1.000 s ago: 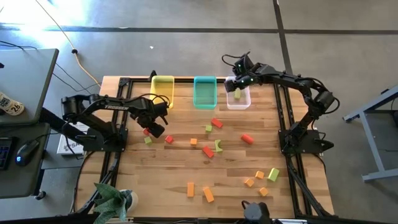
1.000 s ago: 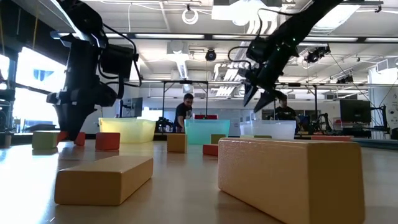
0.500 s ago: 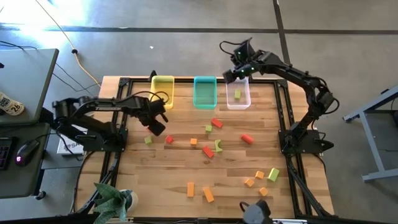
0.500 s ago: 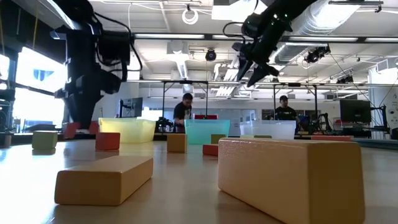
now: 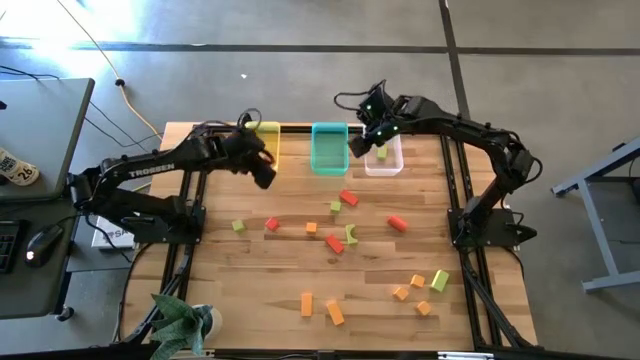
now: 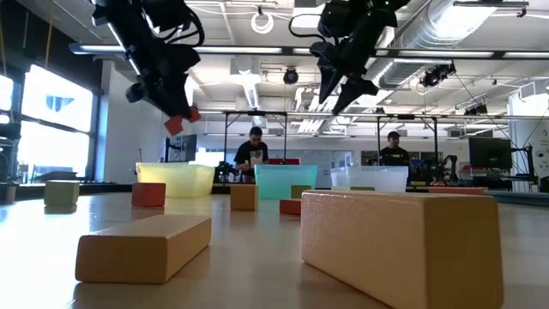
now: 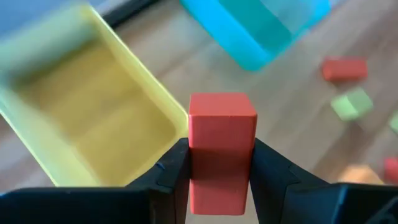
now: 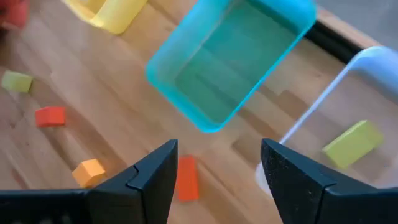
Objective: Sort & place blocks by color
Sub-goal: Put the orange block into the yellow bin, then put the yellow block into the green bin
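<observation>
Left gripper (image 5: 263, 176) has lifted red block (image 7: 222, 146) toward yellow bin (image 5: 263, 140).

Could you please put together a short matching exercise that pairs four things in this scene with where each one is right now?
Things:
1. red block
2. green block
3. left gripper
4. right gripper

Places or states:
A. lying inside the clear bin
B. open and empty, above the gap between the teal and clear bins
C. clamped between two dark fingers
D. raised beside the yellow bin

Pairs: 1-C, 2-A, 3-D, 4-B
</observation>
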Controlling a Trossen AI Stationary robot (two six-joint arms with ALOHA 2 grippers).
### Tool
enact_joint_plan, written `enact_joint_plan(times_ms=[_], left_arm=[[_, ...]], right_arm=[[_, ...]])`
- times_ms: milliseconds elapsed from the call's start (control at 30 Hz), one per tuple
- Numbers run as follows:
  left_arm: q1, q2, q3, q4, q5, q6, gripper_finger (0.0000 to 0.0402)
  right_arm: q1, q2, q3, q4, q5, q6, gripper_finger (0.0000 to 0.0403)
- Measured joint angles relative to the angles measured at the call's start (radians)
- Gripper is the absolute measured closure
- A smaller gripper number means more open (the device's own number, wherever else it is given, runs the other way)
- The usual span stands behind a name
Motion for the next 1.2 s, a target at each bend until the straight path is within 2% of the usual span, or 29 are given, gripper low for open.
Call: enact_joint_plan(times_ms=[200, 367, 633, 833, 1200], left_arm=[[0.104, 0.058, 0.001, 0.065, -0.011, 0.051, 0.0301], [0.155, 0.123, 0.001, 0.066, -0.012, 0.065, 0.0283], [0.176, 0.23, 0.001, 0.068, -0.022, 0.067, 0.0279], [0.176, 0.262, 0.001, 0.069, -0.022, 0.066, 0.0272], [0.176, 0.265, 0.001, 0.07, -0.014, 0.067, 0.022]], right_arm=[[0.084, 0.0, 0.0, 0.002, 0.048, 0.082, 0.0187], [0.157, 0.0, 0.0, 0.002, 0.105, 0.153, 0.0187], [0.279, 0.0, 0.0, 0.002, 0.152, 0.26, 0.0187], [0.375, 0.0, 0.0, 0.002, 0.152, 0.323, 0.0187], [0.494, 0.0, 0.0, 0.025, 0.168, 0.311, 0.0187]])
